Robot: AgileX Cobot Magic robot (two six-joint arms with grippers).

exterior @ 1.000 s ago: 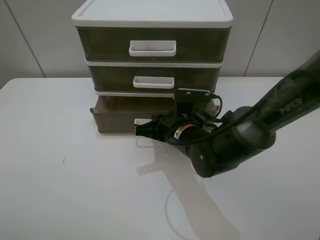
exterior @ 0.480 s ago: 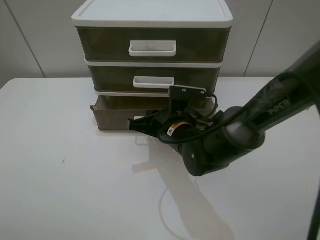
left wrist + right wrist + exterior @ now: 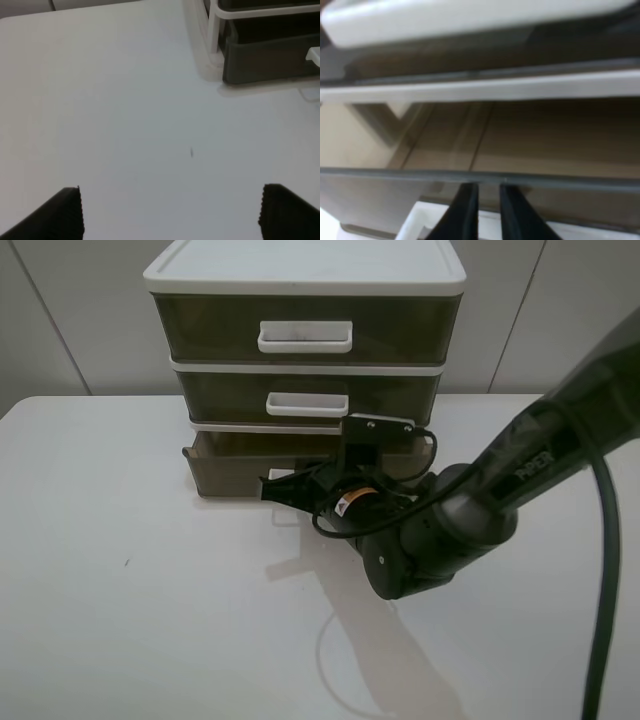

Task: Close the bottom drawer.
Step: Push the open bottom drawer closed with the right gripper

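Here the right arm (image 3: 440, 530) reaches low, jaws nearly closed at the part-open bottom drawer (image 3: 225, 478); left jaws gape.

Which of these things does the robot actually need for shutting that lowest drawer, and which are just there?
In the job: bottom drawer, partly open; right gripper at its front.
Just there: middle drawer; top drawer; left gripper, open above the table.
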